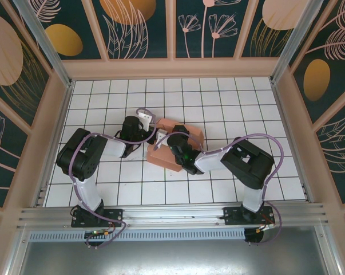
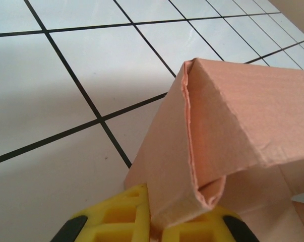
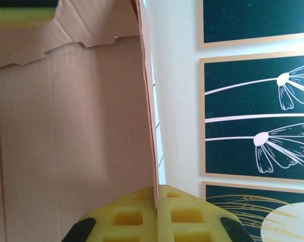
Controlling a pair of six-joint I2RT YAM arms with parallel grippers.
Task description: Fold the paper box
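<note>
The paper box point(image 1: 165, 156), a salmon-pink piece of thin corrugated cardboard with flaps and creases, lies partly folded in the top external view, near the middle of the white tiled floor with black grid lines point(image 1: 218, 189) and between the two arms. The left gripper point(image 1: 151, 128), black and white, reaches the box's left end. The right gripper point(image 1: 173, 141), black, sits over its middle. From this height it cannot be told how their fingers stand.

In the left wrist view, the paper box point(image 2: 242, 116) rises as a folded flap, doubled over along a ragged edge above the tiled floor point(image 2: 51, 101). The left gripper point(image 2: 155, 223) has its yellow pads pressed together on the lower end of that doubled edge, pinching the cardboard between them.

In the right wrist view, the paper box point(image 3: 66, 131) shows a broad inner face with a torn-looking flap across the top. One thin wall stands upright, edge-on. The right gripper point(image 3: 157, 207) has its yellow pads closed tight on the bottom of that wall. Beyond it hang dark teal wall panels with pale flower drawings point(image 3: 257, 111).
</note>
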